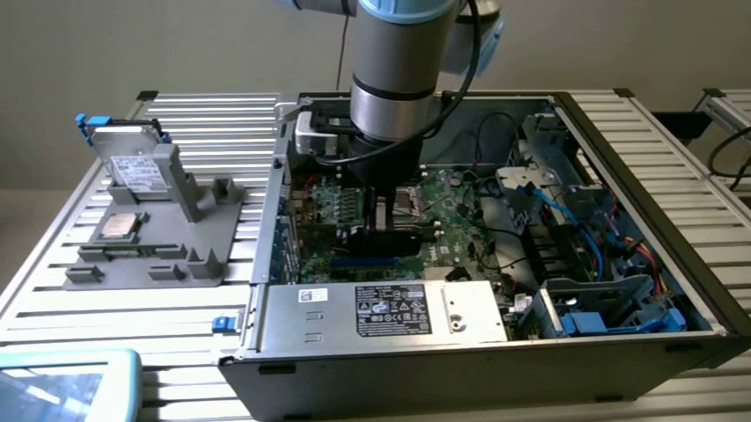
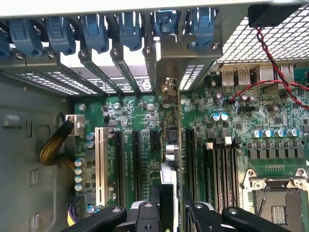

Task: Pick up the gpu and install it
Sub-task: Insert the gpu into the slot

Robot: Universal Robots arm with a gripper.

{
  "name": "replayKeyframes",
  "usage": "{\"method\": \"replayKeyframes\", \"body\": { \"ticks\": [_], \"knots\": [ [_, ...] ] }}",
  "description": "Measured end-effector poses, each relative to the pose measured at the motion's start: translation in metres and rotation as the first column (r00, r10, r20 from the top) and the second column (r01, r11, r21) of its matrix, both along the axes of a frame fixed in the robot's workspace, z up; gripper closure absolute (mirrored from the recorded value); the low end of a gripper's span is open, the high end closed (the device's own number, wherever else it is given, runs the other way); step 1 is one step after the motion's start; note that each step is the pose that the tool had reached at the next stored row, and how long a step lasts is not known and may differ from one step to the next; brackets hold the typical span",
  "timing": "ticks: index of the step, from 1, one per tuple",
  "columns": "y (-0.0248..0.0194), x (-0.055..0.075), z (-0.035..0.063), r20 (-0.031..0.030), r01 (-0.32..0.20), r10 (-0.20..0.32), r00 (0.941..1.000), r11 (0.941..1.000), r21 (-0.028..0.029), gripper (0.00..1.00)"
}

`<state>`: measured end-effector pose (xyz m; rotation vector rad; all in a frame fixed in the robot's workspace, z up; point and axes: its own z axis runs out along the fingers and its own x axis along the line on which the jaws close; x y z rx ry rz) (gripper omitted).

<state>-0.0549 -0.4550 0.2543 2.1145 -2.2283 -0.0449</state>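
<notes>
Item: thin green circuit-board gpu (image 2: 171, 145) with silver end bracket, being held upright and edge-on among the expansion slots of the green motherboard (image 2: 227, 111) inside the open black computer case (image 1: 657, 176). Whether it is being seated cannot be told.
Tool (image 2: 170, 193): being pinched on the card's two faces.
Silver boxy drive (image 1: 135, 167): resting in a grey holder (image 1: 153, 264) on the slatted bench (image 1: 200, 114), at the exterior view's left.

I note empty expansion slots (image 2: 136, 164) flanking the gpu (image 2: 171, 140); cables (image 1: 575, 211) crowd the exterior view's right, power supply (image 1: 388, 309) blocks near side.

Silver arm (image 1: 393, 88), blue joint cap (image 1: 405, 10), black gripper (image 2: 170, 192)
</notes>
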Motion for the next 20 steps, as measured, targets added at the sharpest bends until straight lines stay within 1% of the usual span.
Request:
{"method": "replayKeyframes", "body": {
  "ticks": [5, 13, 18, 20],
  "knots": [
    [0.0002, -0.0005, -0.0007, -0.0014, 0.000, 0.000, 1.0000, 1.0000, 0.0000, 0.73],
    [0.0020, -0.0014, -0.0016, -0.0027, 0.000, 0.000, 1.0000, 1.0000, -0.0001, 0.73],
    [0.0047, -0.0016, -0.0021, -0.0028, -0.002, 0.002, 1.0000, 1.0000, -0.0001, 0.73],
    [0.0046, -0.0018, -0.0023, -0.0028, -0.002, 0.002, 1.0000, 1.0000, -0.0003, 0.73]
  ]
}}
